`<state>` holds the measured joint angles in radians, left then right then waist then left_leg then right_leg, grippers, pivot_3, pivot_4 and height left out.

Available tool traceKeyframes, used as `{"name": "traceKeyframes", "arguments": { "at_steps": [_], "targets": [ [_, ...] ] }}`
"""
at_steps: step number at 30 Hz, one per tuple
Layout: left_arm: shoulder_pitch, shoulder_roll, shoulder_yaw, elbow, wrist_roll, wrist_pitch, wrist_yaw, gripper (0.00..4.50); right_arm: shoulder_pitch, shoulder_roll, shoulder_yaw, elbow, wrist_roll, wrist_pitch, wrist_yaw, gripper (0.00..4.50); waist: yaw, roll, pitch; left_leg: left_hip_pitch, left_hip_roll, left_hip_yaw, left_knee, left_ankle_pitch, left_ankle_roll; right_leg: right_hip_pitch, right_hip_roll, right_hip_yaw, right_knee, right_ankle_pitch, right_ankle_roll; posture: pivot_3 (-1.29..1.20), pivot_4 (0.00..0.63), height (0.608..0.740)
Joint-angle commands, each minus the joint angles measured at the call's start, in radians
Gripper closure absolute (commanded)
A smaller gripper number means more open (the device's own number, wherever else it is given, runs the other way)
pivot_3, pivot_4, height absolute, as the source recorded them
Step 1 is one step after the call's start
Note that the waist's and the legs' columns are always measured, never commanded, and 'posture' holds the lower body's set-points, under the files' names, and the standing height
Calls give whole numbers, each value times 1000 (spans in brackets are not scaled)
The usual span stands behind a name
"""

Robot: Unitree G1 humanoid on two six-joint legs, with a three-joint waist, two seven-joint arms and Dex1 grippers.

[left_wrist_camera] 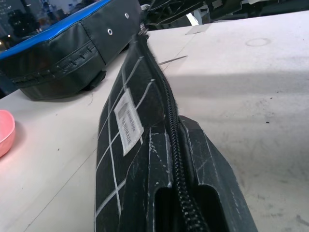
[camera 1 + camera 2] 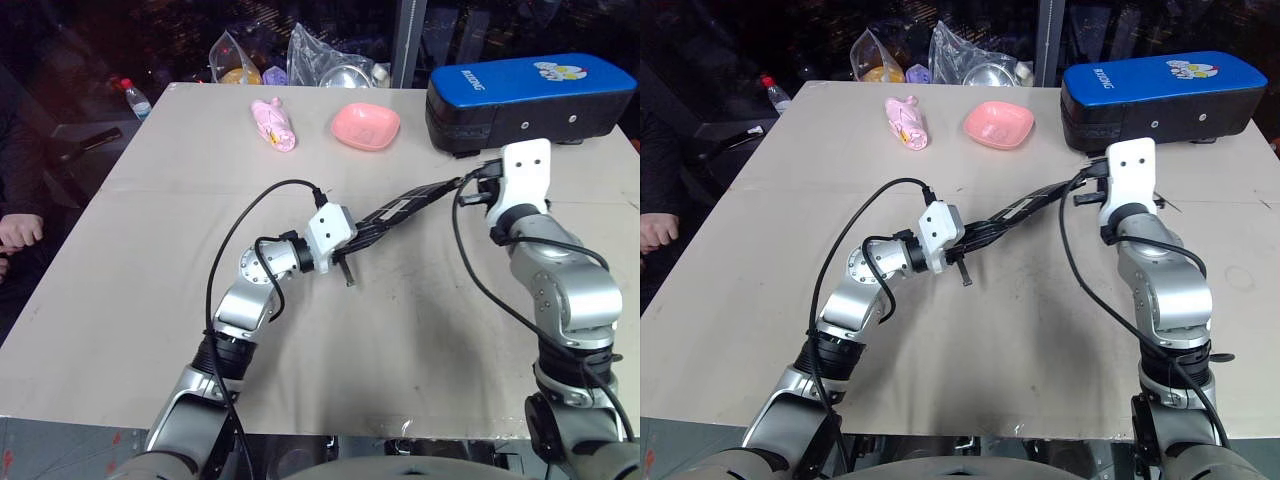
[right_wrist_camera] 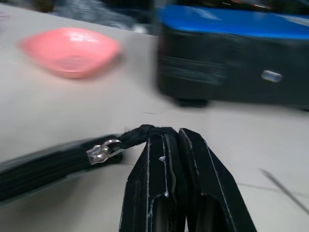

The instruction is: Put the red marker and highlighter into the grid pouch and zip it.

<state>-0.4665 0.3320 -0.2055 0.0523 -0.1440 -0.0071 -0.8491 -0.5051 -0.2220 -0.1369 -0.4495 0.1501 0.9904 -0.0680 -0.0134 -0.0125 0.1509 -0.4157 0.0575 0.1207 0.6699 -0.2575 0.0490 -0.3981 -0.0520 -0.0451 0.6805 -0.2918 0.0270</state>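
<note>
You have the grid pouch (image 2: 405, 207) stretched in the air between both arms, above the table (image 2: 130, 290): your left gripper (image 2: 352, 238) is clamped on one end of it, fingers (image 1: 212, 169) pressed together over the zipper edge beside the white label (image 1: 126, 122). Your right gripper (image 3: 177, 137) is pinched shut on the black zipper pull (image 3: 140, 135) at the pouch's far end, next to the metal slider (image 3: 101, 153). Beyond sit the blue-black case (image 2: 530, 95), a pink bowl (image 2: 365, 126) and a pink toy (image 2: 273, 123).
</note>
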Motion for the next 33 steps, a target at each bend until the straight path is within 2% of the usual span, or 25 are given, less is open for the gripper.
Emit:
{"name": "traceKeyframes", "arguments": {
  "at_steps": [1,4,5,7,8,9,10,12,14,16,17,18,19,23,27,31,33],
  "targets": [
    [15,12,15,-18,1,-6,12,4500,-11,22,-109,-18,-12,-15,-55,4447,-1,0,0,0,0,0,0,0,0,0,0,0,0,0,0,0,150,740],
    [16,13,15,-13,10,-11,22,4500,0,30,-107,-30,49,21,14,4447,0,0,0,0,0,0,0,0,0,0,0,0,0,0,0,0,150,740],
    [15,21,15,-9,17,-21,19,4500,28,-1,-84,-57,117,61,109,4045,0,0,0,0,0,0,0,0,0,0,0,0,0,0,0,0,150,740],
    [18,42,15,-4,27,-41,6,4500,93,-56,-71,-98,191,90,226,3590,1,0,0,0,0,0,-1,0,0,0,0,0,-1,0,0,0,150,740],
    [21,52,17,-3,31,-51,3,4500,126,-100,-64,-107,199,86,264,3119,2,0,0,0,0,0,-1,0,0,0,0,0,-2,0,0,0,150,740],
    [25,62,18,-2,35,-60,2,3803,156,-145,-58,-111,201,72,300,2737,2,0,0,0,0,0,-1,0,0,0,0,0,-2,0,0,0,150,740],
    [30,78,16,1,44,-73,-3,3750,190,-195,-56,-113,198,47,338,2442,3,0,0,0,0,0,-1,0,0,0,0,0,-2,0,0,0,150,740],
    [44,107,12,5,67,-105,-4,2740,248,-278,-60,-105,203,-1,412,1372,2,0,0,0,-1,0,-1,0,0,0,-1,0,-2,0,0,0,150,740],
    [64,126,26,-3,74,-120,9,2125,316,-362,-65,-75,195,-91,507,752,2,0,0,0,-1,0,-1,0,0,0,-1,1,-2,0,0,0,150,740],
    [94,141,43,-24,57,-109,12,1234,380,-433,-66,-26,171,-217,591,0,2,0,0,1,-1,0,-1,0,1,1,0,1,-2,0,0,0,150,740],
    [124,153,55,-51,26,-85,-3,873,411,-455,-73,3,176,-293,650,0,1,0,0,1,-1,0,-1,0,1,1,0,0,-2,0,0,0,150,740],
    [167,171,70,-91,-10,-49,-21,312,439,-459,-93,32,203,-369,719,0,-2,0,0,1,0,0,-1,0,1,1,0,1,-2,0,0,0,150,740],
    [208,187,84,-128,-42,-15,-36,61,461,-460,-112,59,230,-428,775,0,-4,0,0,1,0,0,-1,0,0,1,0,1,-2,0,0,0,150,740],
    [353,239,153,-280,-165,189,-30,61,513,-454,-161,203,287,-619,949,0,-1,0,1,2,2,0,-1,0,0,1,-2,1,-1,0,0,0,150,740],
    [466,251,232,-404,-258,340,28,61,518,-467,-169,370,306,-781,1106,0,6,-1,1,2,1,-1,0,0,1,3,-3,0,-1,0,0,0,150,740],
    [563,259,256,-472,-246,361,62,61,494,-490,-163,524,311,-898,1244,0,4,-1,1,3,0,-1,0,0,1,3,-3,1,-2,0,0,0,150,740],
    [595,266,252,-484,-228,350,66,61,478,-497,-154,575,297,-937,1266,0,4,-1,1,3,0,-1,0,0,1,3,-3,1,-2,0,0,0,150,740]
  ]
}}
